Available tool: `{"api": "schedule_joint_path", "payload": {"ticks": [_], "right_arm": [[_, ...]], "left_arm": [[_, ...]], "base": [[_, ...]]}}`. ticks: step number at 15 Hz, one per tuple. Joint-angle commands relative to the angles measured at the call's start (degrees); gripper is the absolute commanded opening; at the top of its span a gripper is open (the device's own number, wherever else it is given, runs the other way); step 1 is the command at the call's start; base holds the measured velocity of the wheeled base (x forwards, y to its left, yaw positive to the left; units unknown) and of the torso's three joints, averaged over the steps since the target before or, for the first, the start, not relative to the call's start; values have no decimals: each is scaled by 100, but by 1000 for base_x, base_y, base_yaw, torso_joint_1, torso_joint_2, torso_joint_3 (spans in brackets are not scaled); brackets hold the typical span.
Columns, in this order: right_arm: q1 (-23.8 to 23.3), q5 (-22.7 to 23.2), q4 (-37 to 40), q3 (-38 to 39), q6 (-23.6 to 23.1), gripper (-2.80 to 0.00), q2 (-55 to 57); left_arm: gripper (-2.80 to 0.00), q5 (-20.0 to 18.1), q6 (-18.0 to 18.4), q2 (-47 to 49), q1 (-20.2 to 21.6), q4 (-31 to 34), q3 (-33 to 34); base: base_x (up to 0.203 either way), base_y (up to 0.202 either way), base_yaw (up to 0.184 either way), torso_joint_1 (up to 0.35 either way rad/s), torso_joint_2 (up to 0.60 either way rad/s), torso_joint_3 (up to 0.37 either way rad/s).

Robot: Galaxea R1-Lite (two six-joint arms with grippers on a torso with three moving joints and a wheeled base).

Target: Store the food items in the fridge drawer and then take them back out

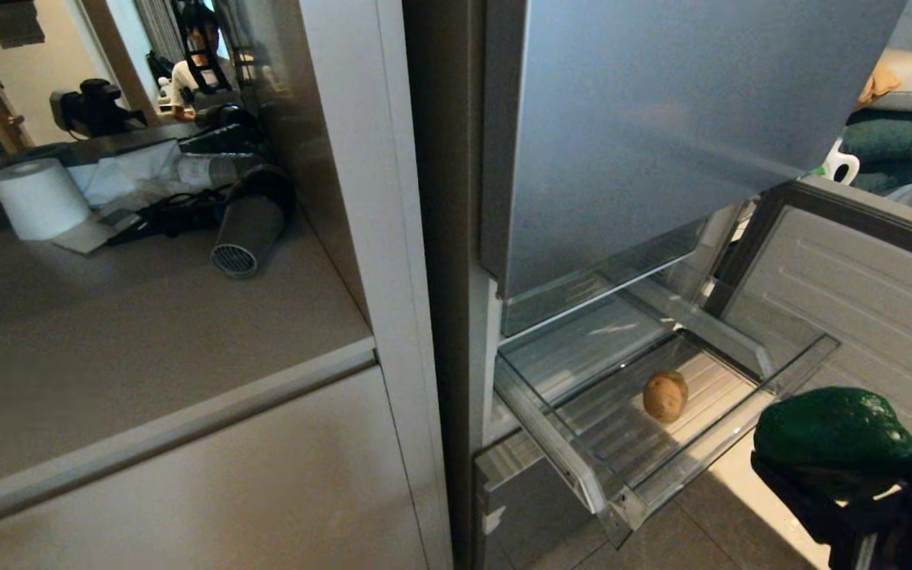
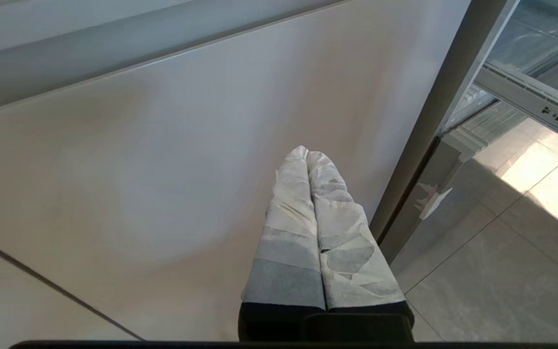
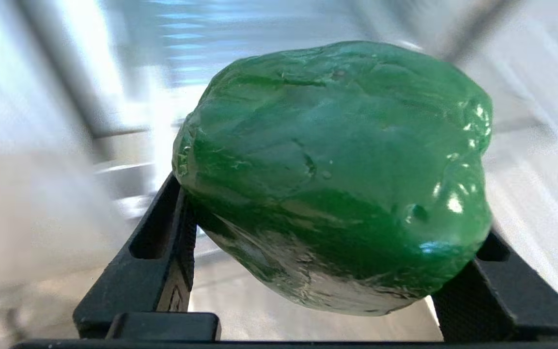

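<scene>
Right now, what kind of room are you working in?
Most likely a home kitchen: a tall fridge with its clear drawer pulled out, a counter beside it holding a paper roll, and cushions beyond.

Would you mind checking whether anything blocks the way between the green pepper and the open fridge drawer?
Nothing visible does. The right end effector holds the pepper out in front of the pulled-out drawer, whose top is open. Inside, only the brown potato lies on the ribbed base, with bare floor around it.
</scene>
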Motion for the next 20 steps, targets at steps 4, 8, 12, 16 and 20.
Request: {"api": "schedule_joint_path", "payload": {"ticks": [4, 8, 12, 16, 20], "right_arm": [[-1606, 819, 54, -929, 561, -280, 1656], [-2282, 1819, -49, -1261, 970, -280, 2815], [-2634, 2112, -924, -1731, 950, -280, 4077], [-2791, 2244, -1189, -2673, 813, -280, 4971], [-2833, 2306, -1184, -3220, 799, -280, 5460]], "left_arm": [[-280, 1, -1, 0, 1, 2, 0], [-280, 3, 3, 0, 1, 2, 0], [-280, 0, -2, 0, 1, 2, 0], [-280, 3, -2, 0, 1, 2, 0], [-280, 3, 0, 0, 1, 2, 0]], "base": [[0, 0, 0, 0, 0, 0], [0, 0, 0, 0, 0, 0], [0, 0, 0, 0, 0, 0], [0, 0, 0, 0, 0, 0], [0, 0, 0, 0, 0, 0]]}}
